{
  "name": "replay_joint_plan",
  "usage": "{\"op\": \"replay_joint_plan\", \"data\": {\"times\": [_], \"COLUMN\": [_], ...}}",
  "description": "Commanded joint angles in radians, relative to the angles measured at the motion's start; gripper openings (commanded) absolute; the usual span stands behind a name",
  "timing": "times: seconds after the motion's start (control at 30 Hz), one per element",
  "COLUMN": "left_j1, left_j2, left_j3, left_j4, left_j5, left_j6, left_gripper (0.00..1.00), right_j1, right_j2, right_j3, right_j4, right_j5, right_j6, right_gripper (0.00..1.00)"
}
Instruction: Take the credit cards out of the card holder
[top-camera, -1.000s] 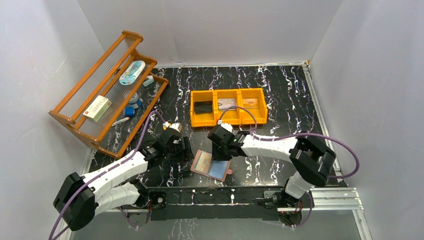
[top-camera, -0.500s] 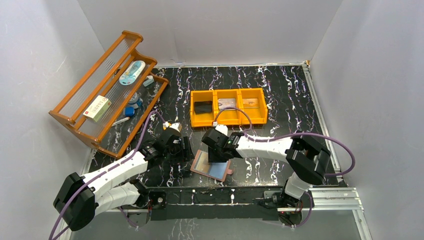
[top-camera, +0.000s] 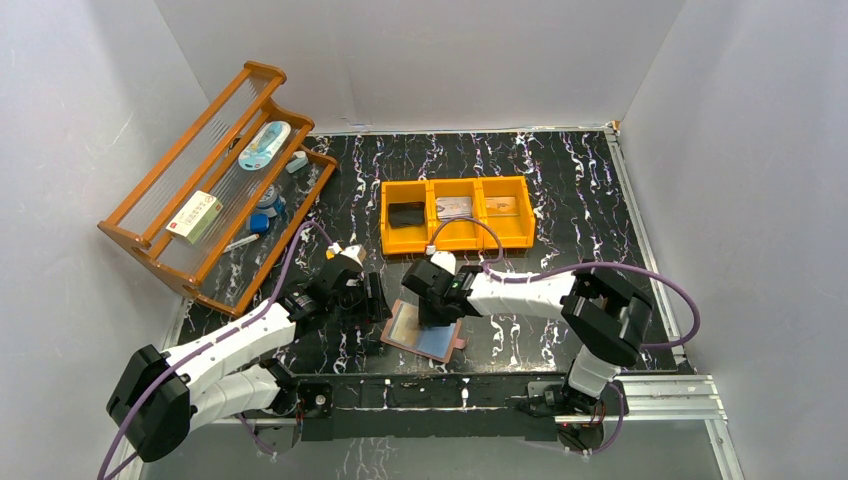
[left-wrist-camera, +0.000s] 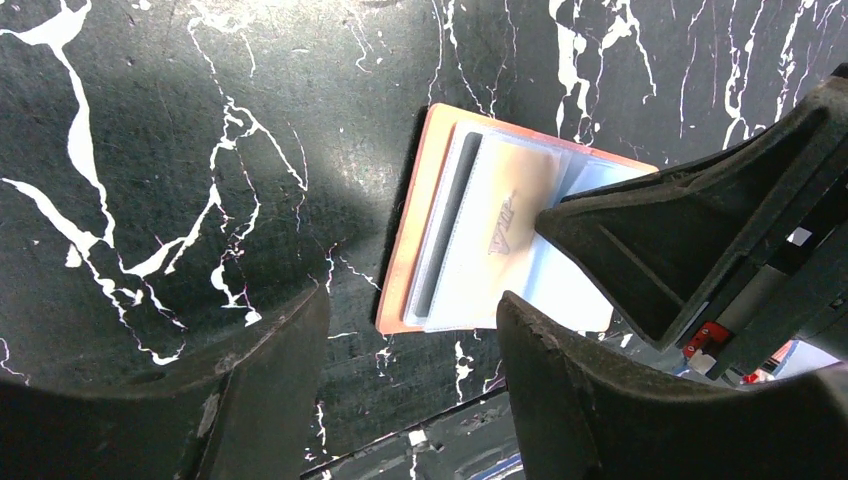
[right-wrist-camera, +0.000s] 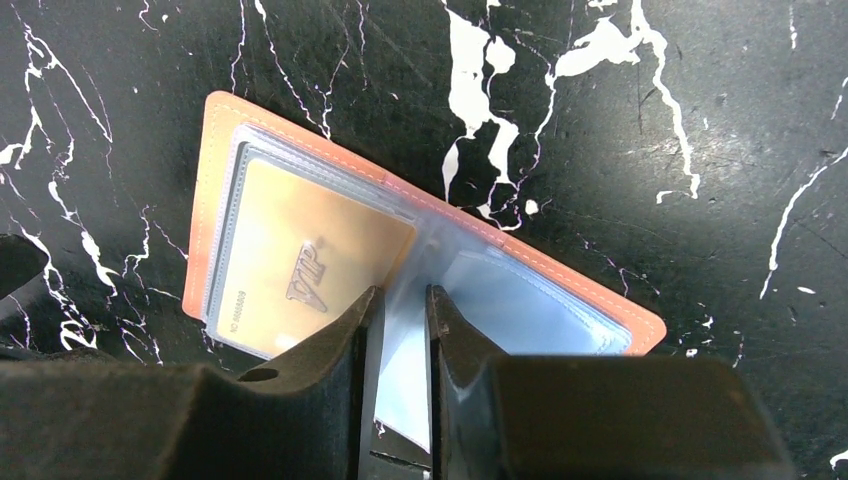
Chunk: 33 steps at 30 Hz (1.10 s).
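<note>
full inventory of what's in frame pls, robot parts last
table: 1, black with white veins, under everything
card holder: 1, salmon-pink, pale blue lining, lying open, front centre
gold card: 1, gold, marked VIP, in the holder's sleeve
tray: 1, orange, three compartments, behind the holder
cards in tray: 3, dark card, grey card, brown card, one per compartment
rack: 1, brown wood, far left, holds white box, pale blue case, small bits
left tool: 1, black, open, empty, left of the holder
right tool: 1, black, jaws narrow, over the holder's middle
</note>
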Motion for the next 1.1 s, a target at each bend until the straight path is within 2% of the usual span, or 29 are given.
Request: {"op": "replay_joint_plan", "data": {"times": [0.0,0.17,0.5,0.7,1.07], "left_j1": [0.006,0.007,0.007,0.007,0.006], "left_j2": [-0.007,0.009,0.067,0.118,0.143], "left_j3": [0.023,0.022,0.015,0.009,-0.033], "left_j4": [0.0,0.019,0.154,0.138,0.233], "left_j5": [0.025,0.053,0.261,0.238,0.32], "left_j6": [0.017,0.017,0.065,0.058,0.036], "left_gripper": [0.61,0.61,0.61,0.61,0.58], "right_j1": [0.007,0.006,0.003,-0.002,-0.005], "right_j2": [0.045,0.025,0.045,0.036,0.038], "right_j3": [-0.062,-0.127,-0.157,-0.191,-0.213], "right_j4": [-0.028,0.037,0.098,0.124,0.139], "right_j5": [0.029,0.001,-0.041,-0.055,-0.065], "right_j6": [0.014,0.02,0.028,0.034,0.045], "right_gripper": [0.27,0.21,0.21,0.21,0.21]}}
